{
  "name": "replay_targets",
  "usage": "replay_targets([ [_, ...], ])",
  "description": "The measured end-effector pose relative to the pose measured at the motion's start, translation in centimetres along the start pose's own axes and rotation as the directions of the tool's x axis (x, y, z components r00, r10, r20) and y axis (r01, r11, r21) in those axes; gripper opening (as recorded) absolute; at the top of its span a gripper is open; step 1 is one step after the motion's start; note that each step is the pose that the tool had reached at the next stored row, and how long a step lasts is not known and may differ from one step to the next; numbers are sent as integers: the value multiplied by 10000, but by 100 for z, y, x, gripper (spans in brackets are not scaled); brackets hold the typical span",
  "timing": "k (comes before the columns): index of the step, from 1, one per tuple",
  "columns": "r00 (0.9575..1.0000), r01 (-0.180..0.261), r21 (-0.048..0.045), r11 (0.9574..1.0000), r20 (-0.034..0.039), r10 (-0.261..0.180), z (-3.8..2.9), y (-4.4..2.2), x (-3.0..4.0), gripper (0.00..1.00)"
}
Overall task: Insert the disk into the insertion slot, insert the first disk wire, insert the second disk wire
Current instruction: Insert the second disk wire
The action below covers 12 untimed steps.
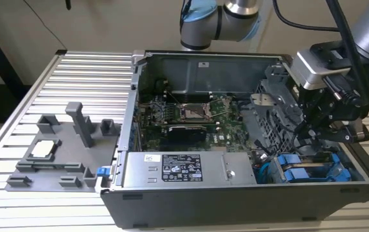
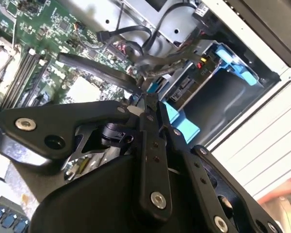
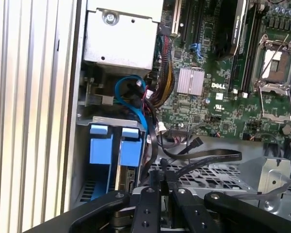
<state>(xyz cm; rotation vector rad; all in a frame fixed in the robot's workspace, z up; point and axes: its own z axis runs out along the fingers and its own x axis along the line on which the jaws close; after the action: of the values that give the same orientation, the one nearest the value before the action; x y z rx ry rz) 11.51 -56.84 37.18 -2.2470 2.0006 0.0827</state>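
This looks like a robotics lab: an open computer case [image 1: 236, 145] lies on a ribbed aluminium table [image 1: 75, 77] beside grey plastic fixtures [image 1: 62, 145], under a robot arm [image 1: 223, 21].

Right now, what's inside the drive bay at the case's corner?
Two blue carriers sit side by side in the bay; a blue cable loops beside them. The drives themselves are mostly covered.

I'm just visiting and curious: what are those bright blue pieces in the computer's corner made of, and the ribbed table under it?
The blue carrier frames look like moulded plastic: evenly bright colour, matte with a soft sheen, rounded edges. They appear in the first wrist view too. The table seems to be bare metal, probably aluminium: pale silver-grey, with straight parallel ribs and grooves like extruded profile.
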Motion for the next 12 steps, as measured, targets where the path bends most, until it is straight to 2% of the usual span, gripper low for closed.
replay_targets([
  [5, 10000, -53, 6, 10000, -2, 53, 38, 8, 82, 16],
  [9, 10000, -98, -26, 9999, 14, 99, 73, 2, 114, 16],
  [10, 9999, -104, -48, 9999, 48, 105, 78, -3, 119, 16],
  [12, 9997, -114, -57, 9999, 201, 115, 84, -12, 126, 16],
])
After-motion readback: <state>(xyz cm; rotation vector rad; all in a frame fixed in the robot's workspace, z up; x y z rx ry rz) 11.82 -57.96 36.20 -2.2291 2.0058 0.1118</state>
